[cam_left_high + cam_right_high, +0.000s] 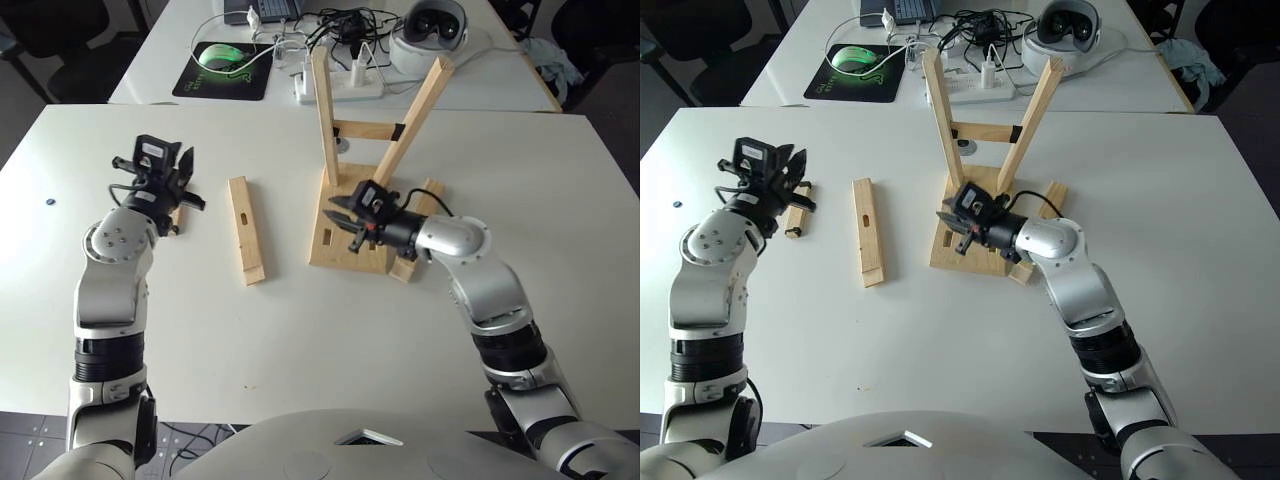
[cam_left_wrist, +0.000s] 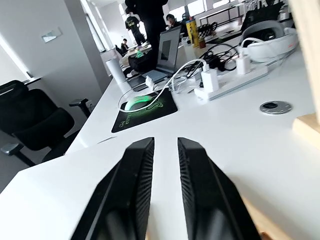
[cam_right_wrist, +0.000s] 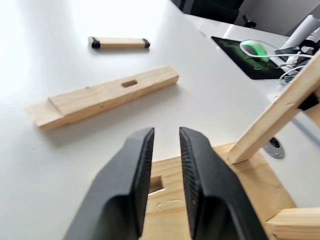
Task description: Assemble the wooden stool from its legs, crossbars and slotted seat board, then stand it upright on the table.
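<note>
The slotted seat board [image 1: 340, 252] lies flat on the white table [image 1: 300, 330]. Two legs [image 1: 324, 110] stand up from it, joined by a crossbar [image 1: 365, 130]. Another wooden piece [image 1: 412, 262] lies along the board's right edge. My right gripper [image 1: 345, 222] hovers over the board's left part, slightly open and holding nothing; its fingers [image 3: 135, 165] point toward the loose slotted leg [image 3: 100, 95]. That leg [image 1: 245, 230] lies left of the board. Further left rests a short crossbar [image 1: 176, 220], with my left gripper [image 1: 160, 175] well above it, slightly open and holding nothing.
Behind the work table stands a second table with a mouse pad and green-lit mouse [image 1: 222, 60], a power strip [image 1: 340, 88] with cables, and a white headset [image 1: 430, 30]. Office chairs stand at the far left. The table's front half is bare.
</note>
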Robot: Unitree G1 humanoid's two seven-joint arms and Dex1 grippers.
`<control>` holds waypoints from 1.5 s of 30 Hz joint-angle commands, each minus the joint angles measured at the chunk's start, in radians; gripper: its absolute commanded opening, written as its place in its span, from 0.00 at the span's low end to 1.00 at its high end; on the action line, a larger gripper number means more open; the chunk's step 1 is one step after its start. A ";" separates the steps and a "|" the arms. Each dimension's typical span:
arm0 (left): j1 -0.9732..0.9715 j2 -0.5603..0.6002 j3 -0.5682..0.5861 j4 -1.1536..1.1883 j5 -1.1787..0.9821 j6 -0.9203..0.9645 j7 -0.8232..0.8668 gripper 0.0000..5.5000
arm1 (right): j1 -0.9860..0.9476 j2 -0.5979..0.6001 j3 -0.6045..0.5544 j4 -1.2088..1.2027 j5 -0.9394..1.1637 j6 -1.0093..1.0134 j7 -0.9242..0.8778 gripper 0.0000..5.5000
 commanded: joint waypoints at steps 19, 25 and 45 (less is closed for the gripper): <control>0.025 -0.018 0.107 0.340 -0.114 0.060 0.008 0.61 | 0.203 0.027 -0.204 0.062 0.079 -0.042 -0.234 0.66; 0.050 -0.024 0.100 0.353 -0.119 0.102 0.011 0.61 | 0.191 0.037 -0.204 0.072 0.080 -0.054 -0.255 0.66; 0.066 -0.046 0.137 0.190 -0.186 0.162 0.038 0.61 | 0.343 -0.021 -0.140 0.129 -0.081 0.095 -0.404 0.66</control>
